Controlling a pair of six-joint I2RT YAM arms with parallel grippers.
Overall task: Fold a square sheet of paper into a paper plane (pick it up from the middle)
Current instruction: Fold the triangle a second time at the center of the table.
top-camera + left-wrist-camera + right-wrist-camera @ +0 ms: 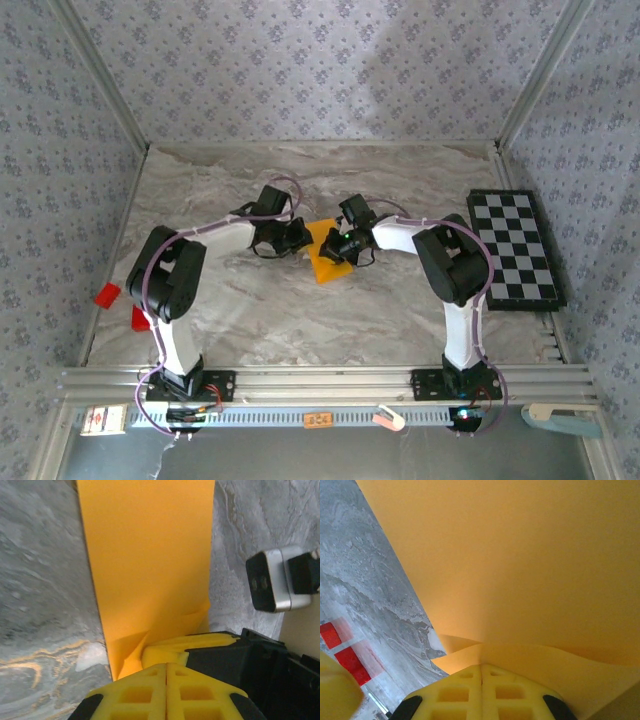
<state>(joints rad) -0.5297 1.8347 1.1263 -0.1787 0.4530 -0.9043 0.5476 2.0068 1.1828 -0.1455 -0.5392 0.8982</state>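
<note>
Sheet of paper (324, 262): count one, orange-yellow. It sits at mid-desk (300, 330), directly between the two end effectors. From above, its long axis runs roughly far to near, and a corner points toward the near edge. Cannot tell whether it rests on the desk or is lifted.

Left end effector (298, 238): yellow fingers pressed together with no gap. The left wrist view (166, 666) shows the paper's lower edge running in at the fingertips, but it is closed on nothing, above the paper.

Right end effector (338, 248): fingers likewise pressed together in its wrist view (481, 667). A crease in the paper meets the tips, so it is pinched on the same sheet.

View differences:
- Left wrist: the paper (150, 560) reads as a long strip running straight away from the fingers, with grey marbled desk on both sides. A small buckled fold shows near the tips. A silver-and-black camera housing (270, 582) is at the right, above black end-effector bodywork.
- Right wrist: the paper (530, 565) is seen close up as a broad curved surface, and its outline cannot be read. Two red blocks (330, 635) (351, 665) show on the desk at the left.
- Top: gives the outline and the surroundings.

Counts from the top view: two arms, two red blocks (107, 294) (140, 318) at the left desk edge, one checkerboard (515, 245) at the right.
</note>
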